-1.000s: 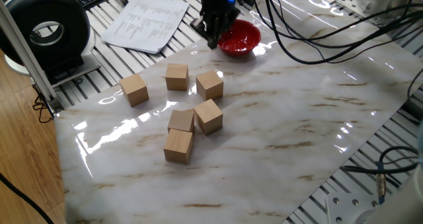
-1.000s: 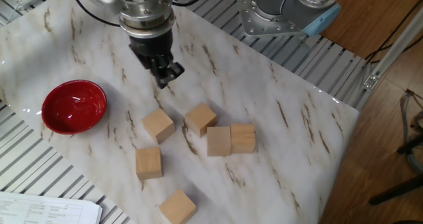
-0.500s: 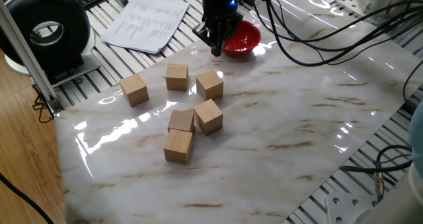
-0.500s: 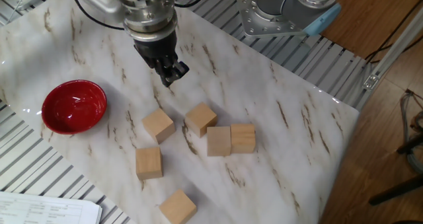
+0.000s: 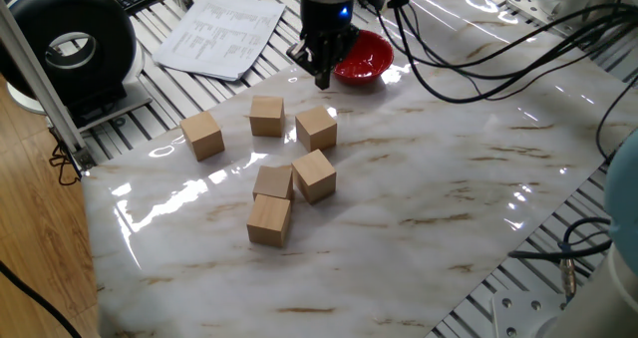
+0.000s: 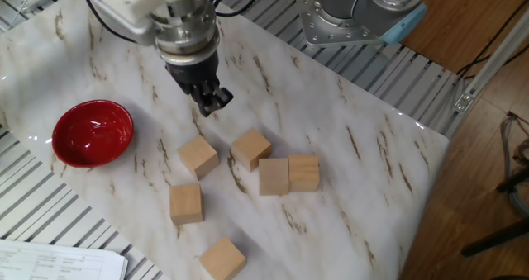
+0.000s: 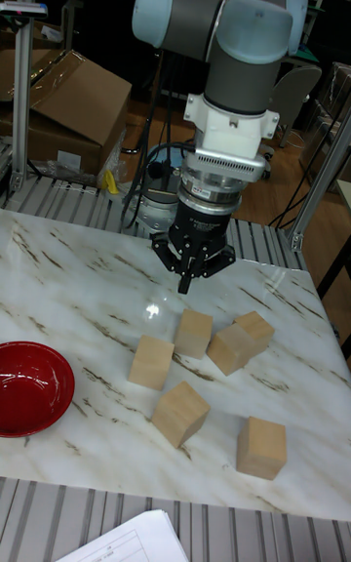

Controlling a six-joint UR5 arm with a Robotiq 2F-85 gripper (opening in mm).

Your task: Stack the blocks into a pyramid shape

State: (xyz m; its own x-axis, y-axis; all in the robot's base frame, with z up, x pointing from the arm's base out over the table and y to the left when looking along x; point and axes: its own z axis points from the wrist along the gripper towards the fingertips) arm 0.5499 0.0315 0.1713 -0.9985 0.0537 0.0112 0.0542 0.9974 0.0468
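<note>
My end effector (image 6: 212, 101), fingers pressed together and empty, hovers above the blocks (image 6: 250, 148), to one side of the red bowl (image 6: 92, 132). Descending unopened could knock them askew.

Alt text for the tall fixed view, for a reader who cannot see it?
A robot arm's claw hangs empty above a marble table, high over loose wooden blocks lying unstacked. A red bowl sits at the left edge.
</note>
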